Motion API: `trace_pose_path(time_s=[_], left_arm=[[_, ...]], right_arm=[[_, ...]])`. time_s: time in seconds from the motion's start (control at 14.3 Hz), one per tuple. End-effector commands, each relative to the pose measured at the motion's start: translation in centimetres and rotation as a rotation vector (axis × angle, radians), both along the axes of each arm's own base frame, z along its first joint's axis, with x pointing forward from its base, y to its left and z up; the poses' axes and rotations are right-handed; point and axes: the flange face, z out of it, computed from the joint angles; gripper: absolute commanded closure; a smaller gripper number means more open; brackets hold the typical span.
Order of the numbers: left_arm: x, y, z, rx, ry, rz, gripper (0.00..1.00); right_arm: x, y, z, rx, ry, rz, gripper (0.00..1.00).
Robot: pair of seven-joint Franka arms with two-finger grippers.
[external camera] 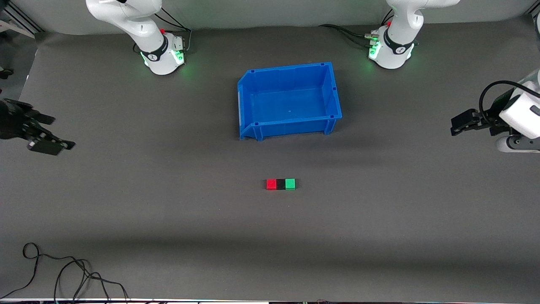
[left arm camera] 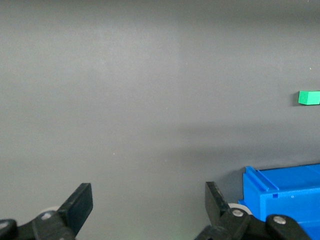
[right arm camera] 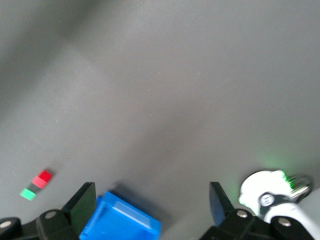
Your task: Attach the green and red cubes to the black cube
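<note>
The red cube [external camera: 271, 184], black cube [external camera: 280, 184] and green cube [external camera: 290, 184] sit in a straight row on the grey bench [external camera: 168, 211], touching side to side. The black one is in the middle, the red toward the right arm's end and the green toward the left arm's end. The row lies nearer the front camera than the blue bin [external camera: 289, 100], well apart from it and roughly in line with the bin's middle. The bin stands upright with nothing in it.

The left hand [external camera: 457, 125] hangs over the left arm's end of the bench, well apart from the cubes and the bin. Its fingers [left arm camera: 80, 205] stand wide apart and hold nothing. Its wrist view catches the green cube [left arm camera: 309, 97] and a corner of the bin [left arm camera: 280, 200].

The right hand [external camera: 52, 137] hangs over the right arm's end of the bench, also well apart from the cubes. Its fingers [right arm camera: 82, 200] are spread wide and empty. Its wrist view shows the red cube [right arm camera: 42, 178] and green cube [right arm camera: 28, 194] with a dark sliver between them, plus a bin corner [right arm camera: 125, 222].

A loose black cable [external camera: 63, 274] lies on the bench near the front camera, toward the right arm's end.
</note>
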Motion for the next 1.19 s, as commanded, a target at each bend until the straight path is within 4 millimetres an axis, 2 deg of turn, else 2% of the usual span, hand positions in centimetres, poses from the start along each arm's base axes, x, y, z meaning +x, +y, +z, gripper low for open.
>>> trace_pose_path(time_s=[0.0, 0.14, 0.42, 0.77, 1.12], left_arm=[[-1.2, 0.2, 0.7, 0.015, -0.023, -0.045, 0.0], [-1.5, 0.8, 1.3, 0.014, -0.003, -0.091, 0.0], [-1.6, 0.9, 1.8, 0.015, -0.003, -0.096, 0.0], [-1.7, 0.7, 1.8, 0.043, 0.003, -0.101, 0.0], [-1.6, 0.5, 1.8, 0.042, 0.008, -0.087, 0.0]], right_arm=[[-1.3, -1.8, 0.8, 0.043, -0.02, 0.173, 0.0], [-1.4, -3.6, 0.3, 0.076, -0.037, 0.332, 0.0], [-1.0, -4.7, -0.2, 0.059, -0.073, 0.514, 0.0], [-1.2, -5.3, -1.2, 0.051, -0.167, 0.584, 0.0], [-1.6, -5.4, -1.3, 0.039, -0.197, 0.592, 0.0]])
